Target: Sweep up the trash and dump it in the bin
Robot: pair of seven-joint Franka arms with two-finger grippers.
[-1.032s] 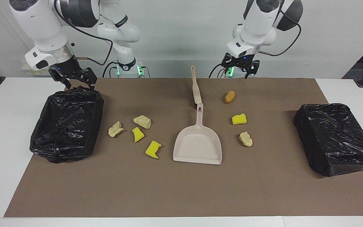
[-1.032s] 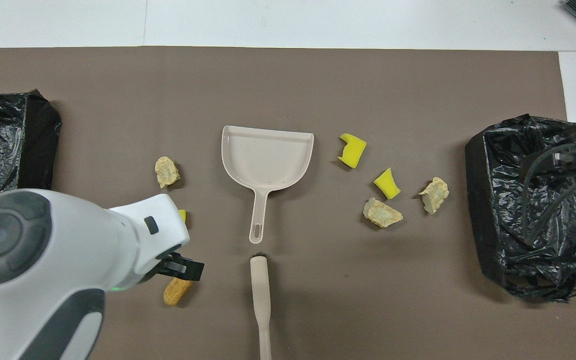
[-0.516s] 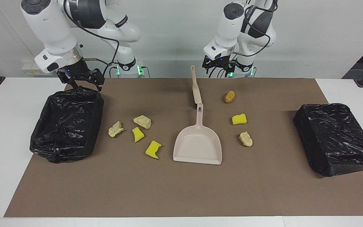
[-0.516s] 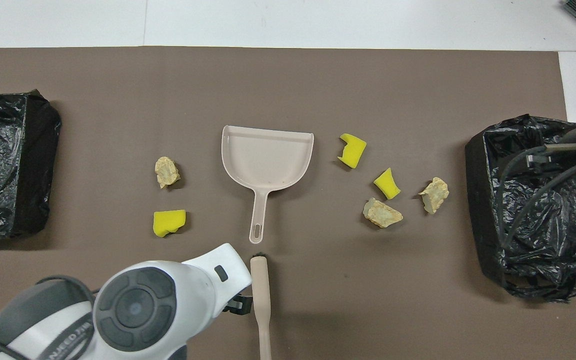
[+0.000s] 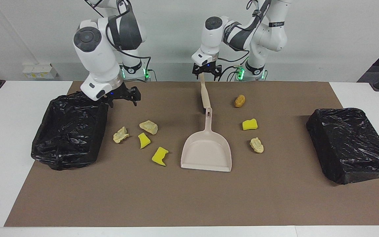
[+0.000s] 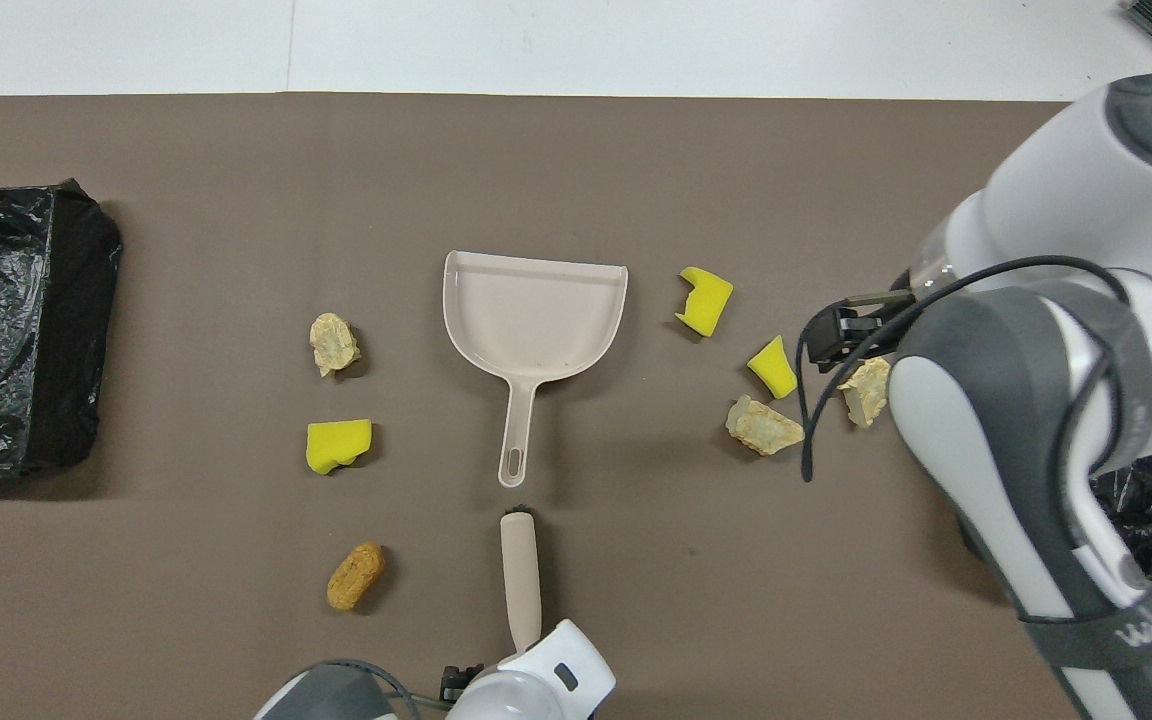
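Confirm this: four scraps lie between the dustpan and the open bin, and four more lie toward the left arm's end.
Wrong on the second count. Toward the left arm's end of the dustpan lie three: the brown lump, a yellow sponge bit and a foam chunk, as the facing view shows. Four do lie toward the open bin.

Beige dustpan [image 5: 206, 149], black bin [image 5: 69, 130], brown mat [image 5: 189, 197]

dustpan [image 5: 206, 149] amid trash [image 5: 148, 127], between bins [image 5: 69, 130]

We count seven trash scraps [image 5: 148, 127] lying loose around the dustpan [image 5: 206, 151]: three bright yellow, three pale crumbly, one golden-brown oval [image 5: 240, 101] nearest the robots.
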